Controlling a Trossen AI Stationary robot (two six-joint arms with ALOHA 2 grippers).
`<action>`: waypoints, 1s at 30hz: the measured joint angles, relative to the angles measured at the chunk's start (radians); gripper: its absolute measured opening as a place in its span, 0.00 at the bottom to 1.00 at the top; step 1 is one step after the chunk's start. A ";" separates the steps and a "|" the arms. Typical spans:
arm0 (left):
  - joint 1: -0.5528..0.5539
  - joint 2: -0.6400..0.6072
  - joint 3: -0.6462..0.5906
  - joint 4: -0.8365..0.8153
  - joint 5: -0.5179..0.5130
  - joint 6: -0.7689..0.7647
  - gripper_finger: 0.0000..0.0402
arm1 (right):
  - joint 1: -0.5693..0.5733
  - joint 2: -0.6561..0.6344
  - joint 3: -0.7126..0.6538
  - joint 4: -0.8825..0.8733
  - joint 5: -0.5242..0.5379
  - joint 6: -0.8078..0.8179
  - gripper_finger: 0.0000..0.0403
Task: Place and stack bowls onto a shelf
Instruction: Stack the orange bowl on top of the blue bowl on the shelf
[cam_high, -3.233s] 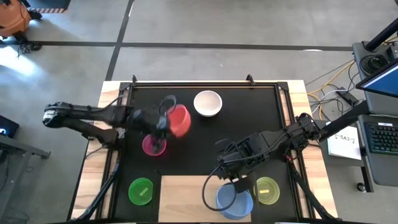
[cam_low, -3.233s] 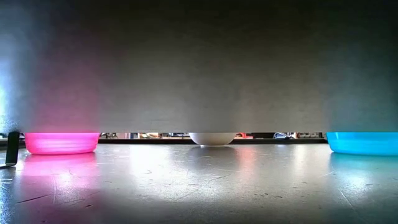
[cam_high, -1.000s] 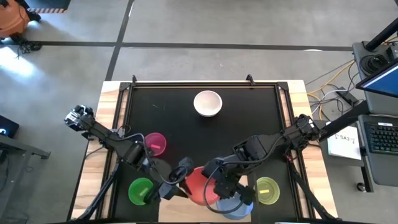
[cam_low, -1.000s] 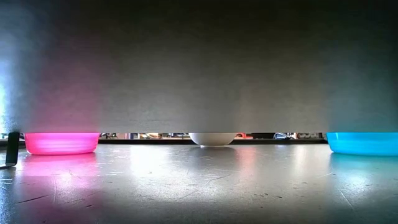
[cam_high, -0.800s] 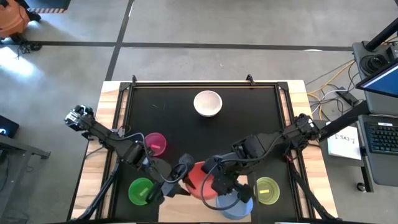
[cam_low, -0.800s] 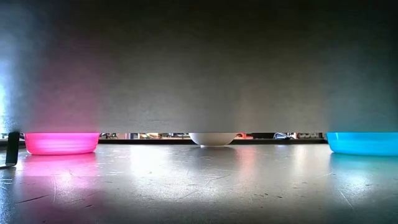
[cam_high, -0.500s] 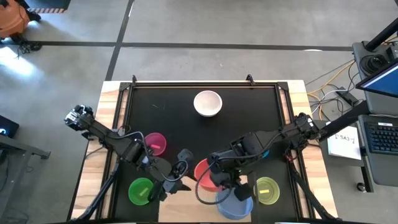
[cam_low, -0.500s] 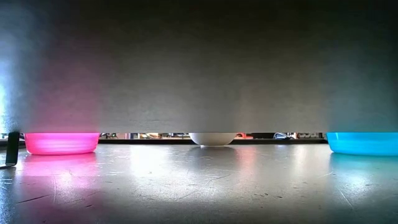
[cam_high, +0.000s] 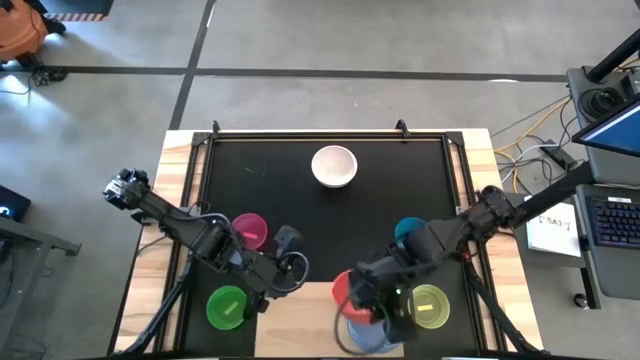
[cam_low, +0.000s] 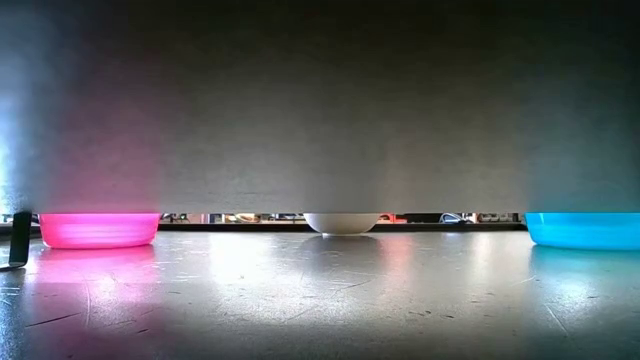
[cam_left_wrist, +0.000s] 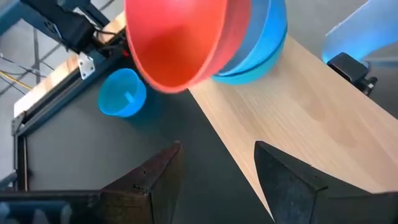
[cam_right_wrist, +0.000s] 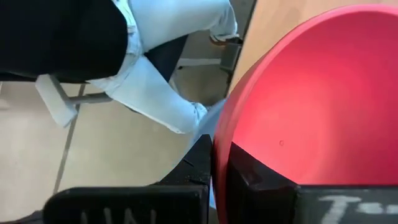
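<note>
Now | one red plastic bowl (cam_high: 343, 288) pinched by right fingers (cam_right_wrist: 249, 177), over one grey-blue bowl (cam_left_wrist: 261, 43) | left fingers (cam_left_wrist: 149, 180) spread, empty | singles: white (cam_high: 334, 166), magenta (cam_high: 249, 230), green (cam_high: 227, 306), yellow-green (cam_high: 430, 306), cyan (cam_high: 408, 231)

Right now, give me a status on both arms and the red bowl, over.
Right gripper shut on red bowl, over grey-blue bowl on shelf. Left gripper open, empty, backed off. Nothing in the way.

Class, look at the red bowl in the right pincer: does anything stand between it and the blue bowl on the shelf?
Nothing visible does. The right pincer holds the red bowl tilted directly against the blue bowl on the shelf.
</note>
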 joint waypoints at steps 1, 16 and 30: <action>0.000 0.000 -0.004 -0.001 0.000 -0.004 0.46 | 0.016 0.000 -0.004 0.010 0.013 0.009 0.02; 0.000 -0.005 -0.008 -0.027 0.000 -0.029 0.46 | 0.142 0.059 -0.013 0.116 0.137 0.033 0.02; 0.000 -0.005 -0.009 -0.079 -0.026 -0.074 0.46 | 0.159 0.061 -0.013 0.083 0.217 0.157 0.02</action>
